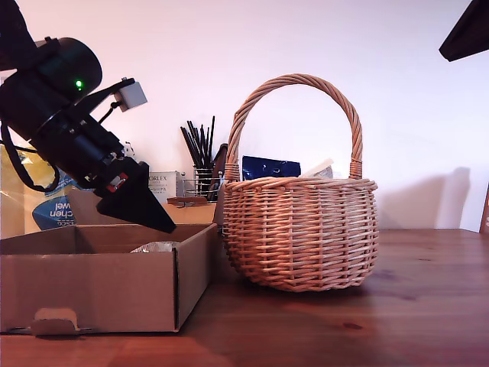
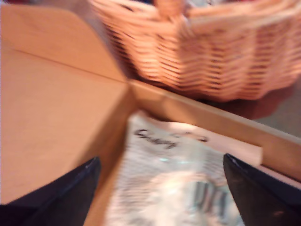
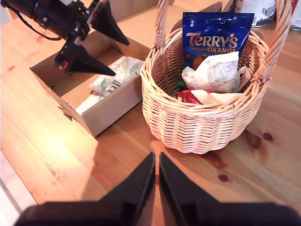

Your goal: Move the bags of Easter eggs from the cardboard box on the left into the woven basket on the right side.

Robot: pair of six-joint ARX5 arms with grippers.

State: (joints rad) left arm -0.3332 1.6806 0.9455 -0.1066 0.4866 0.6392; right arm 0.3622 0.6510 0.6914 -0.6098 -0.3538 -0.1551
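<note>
First tool (image 2: 160, 188) jaws spread over white bag (image 2: 169, 183) in cardboard box (image 2: 61, 117); woven basket (image 2: 211, 52) beyond.

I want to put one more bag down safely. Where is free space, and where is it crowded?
The bare wooden table in front of the cardboard box and the woven basket is free. The basket is crowded with bags; the box holds one pale bag, with my first gripper open over it.

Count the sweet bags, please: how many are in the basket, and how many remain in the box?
4 visible: in the woven basket, a blue Terry's bag, a white bag and a red bag; in the cardboard box, one pale bag. Others may be hidden.
</note>
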